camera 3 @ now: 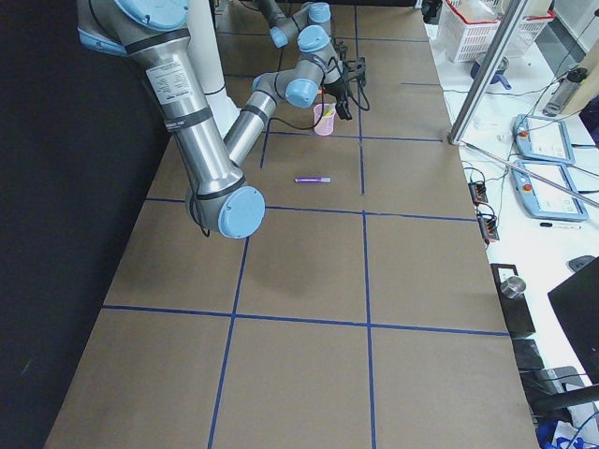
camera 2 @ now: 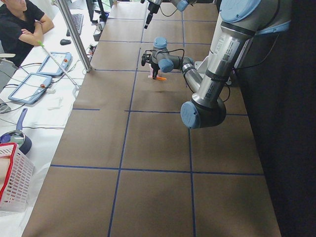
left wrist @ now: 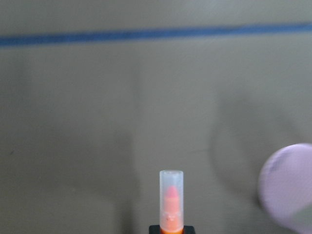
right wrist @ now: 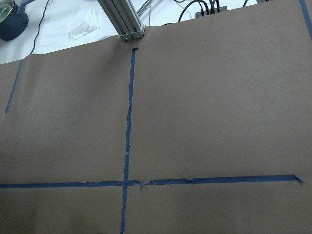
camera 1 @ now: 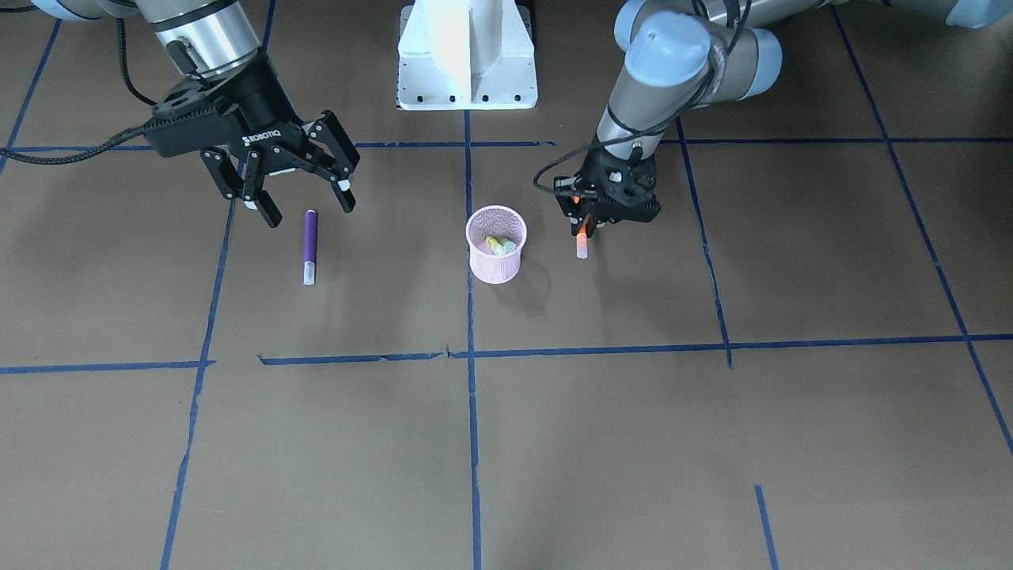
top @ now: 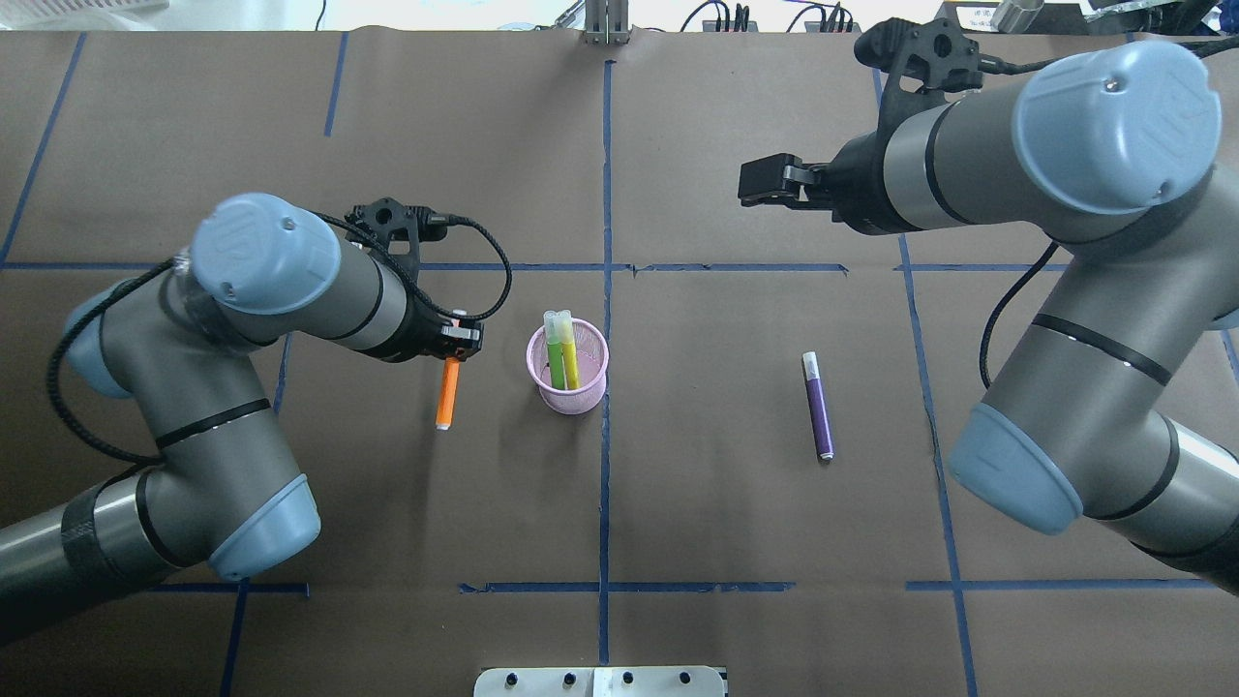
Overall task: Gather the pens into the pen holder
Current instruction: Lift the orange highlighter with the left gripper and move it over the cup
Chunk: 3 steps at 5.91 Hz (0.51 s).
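Note:
The pink mesh pen holder [camera 1: 496,257] stands at the table's middle with a green pen [top: 555,353] and a yellowish pen [top: 570,356] upright in it. My left gripper [camera 1: 584,226] is shut on the orange pen [camera 1: 582,241] near its cap end and holds it tilted well above the table, beside the cup. In the left wrist view the pen's pale cap [left wrist: 171,195] points away, with the cup [left wrist: 290,187] blurred at right. The purple pen [camera 1: 310,244] lies flat on the table. My right gripper [camera 1: 310,207] hangs open and empty high up, past that pen's pale end.
Blue tape lines [camera 1: 471,348] divide the brown table into squares. The robot's white base [camera 1: 467,55] stands behind the cup. Beyond the far table edge are tablets [camera 2: 37,79], a red-rimmed basket [camera 2: 15,182] and a seated person [camera 2: 19,24].

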Each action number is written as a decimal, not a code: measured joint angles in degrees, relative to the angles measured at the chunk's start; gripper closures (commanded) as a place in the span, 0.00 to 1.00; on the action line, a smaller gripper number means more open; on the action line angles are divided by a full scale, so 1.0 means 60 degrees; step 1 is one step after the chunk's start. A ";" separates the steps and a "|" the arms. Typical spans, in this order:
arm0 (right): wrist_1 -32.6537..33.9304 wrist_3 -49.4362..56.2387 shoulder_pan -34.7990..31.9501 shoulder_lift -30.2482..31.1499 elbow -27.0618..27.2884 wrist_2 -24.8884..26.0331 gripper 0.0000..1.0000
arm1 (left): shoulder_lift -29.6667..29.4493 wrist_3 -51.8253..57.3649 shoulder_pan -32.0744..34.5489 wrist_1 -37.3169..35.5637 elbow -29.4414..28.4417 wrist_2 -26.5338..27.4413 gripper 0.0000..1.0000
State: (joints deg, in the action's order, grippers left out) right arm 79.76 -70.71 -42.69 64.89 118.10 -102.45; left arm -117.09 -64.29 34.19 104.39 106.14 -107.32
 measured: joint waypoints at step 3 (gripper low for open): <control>-0.0007 0.0008 -0.0073 0.0223 0.0104 0.0103 0.00 | 0.0019 0.0055 -0.1038 0.4089 -0.0167 0.3096 1.00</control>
State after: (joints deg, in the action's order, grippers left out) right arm 79.72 -70.67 -43.13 66.23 118.72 -101.83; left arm -116.98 -63.96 27.97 128.92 105.14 -88.74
